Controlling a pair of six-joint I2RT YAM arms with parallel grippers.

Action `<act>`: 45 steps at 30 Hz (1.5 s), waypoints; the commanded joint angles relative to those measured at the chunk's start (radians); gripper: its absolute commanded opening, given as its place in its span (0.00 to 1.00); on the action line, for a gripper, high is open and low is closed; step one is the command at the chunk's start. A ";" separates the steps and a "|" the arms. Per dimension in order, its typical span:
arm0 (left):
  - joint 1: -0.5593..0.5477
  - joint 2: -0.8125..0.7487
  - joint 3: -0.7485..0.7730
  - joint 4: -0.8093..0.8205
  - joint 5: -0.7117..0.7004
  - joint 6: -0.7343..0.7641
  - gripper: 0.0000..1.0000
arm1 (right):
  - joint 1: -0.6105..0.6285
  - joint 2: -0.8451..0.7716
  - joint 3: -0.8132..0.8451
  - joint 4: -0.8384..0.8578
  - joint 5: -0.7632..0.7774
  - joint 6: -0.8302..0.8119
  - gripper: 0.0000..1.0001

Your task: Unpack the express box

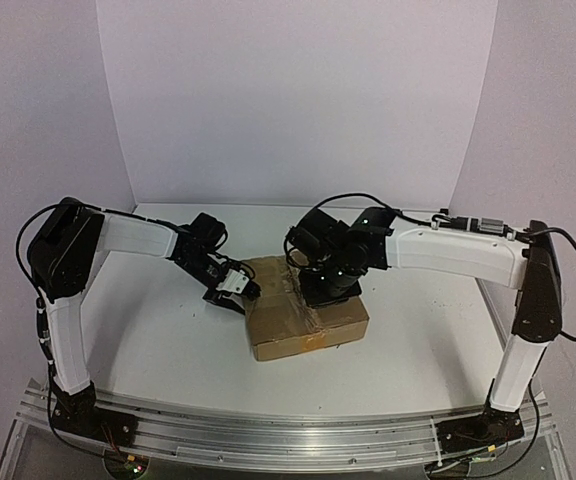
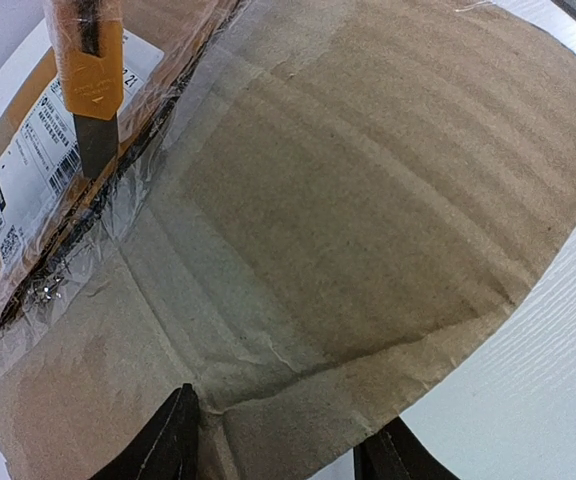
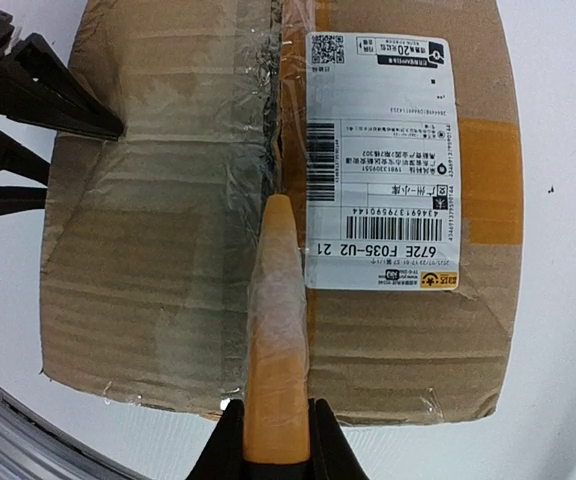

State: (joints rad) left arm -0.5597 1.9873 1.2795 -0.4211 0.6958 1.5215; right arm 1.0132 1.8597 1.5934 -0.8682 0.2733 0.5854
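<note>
Box: the box (image 1: 306, 318) lies flat mid-worktop (image 1: 158, 340) between the 2 arms, label (image 3: 378, 160) up, flaps closed.
Right gripper: the right gripper (image 3: 273, 440) is narrow, clamped on the knife (image 3: 276, 330).
Knife line: it points along the taped seam (image 3: 273, 130), blade (image 2: 95, 145) at the tape just beside the label.
Why: we judge this line-up lets 1 pull slit tape, not cardboard.
Left gripper: the left gripper (image 2: 283, 445) has its jaws partway apart, holding the box, with its fingertips at the box's left edge.
Why there: we read it as a brace, so the box does not slide under the blade.
Seam state: the tape is crinkled and ragged; whether it is cut through, we cannot tell.
Around: an orange tape band (image 3: 488, 180) crosses the right flap.
In the way: the label's edge hugs the seam, and clear tape wraps over the near edge.
</note>
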 commanded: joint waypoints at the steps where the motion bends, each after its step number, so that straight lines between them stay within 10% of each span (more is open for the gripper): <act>1: 0.058 0.021 -0.014 0.080 -0.229 -0.191 0.46 | 0.074 -0.047 -0.066 -0.295 -0.449 0.054 0.00; 28: 0.075 0.046 0.003 0.102 -0.257 -0.183 0.42 | 0.165 -0.092 0.027 -0.598 -0.462 0.103 0.00; 45: 0.084 0.047 -0.009 0.140 -0.288 -0.229 0.33 | 0.281 -0.164 -0.099 -0.480 -0.425 0.131 0.00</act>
State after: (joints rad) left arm -0.5663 1.9858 1.2690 -0.4175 0.7074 1.5116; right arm 1.1672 1.7853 1.5458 -1.1297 0.1656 0.7239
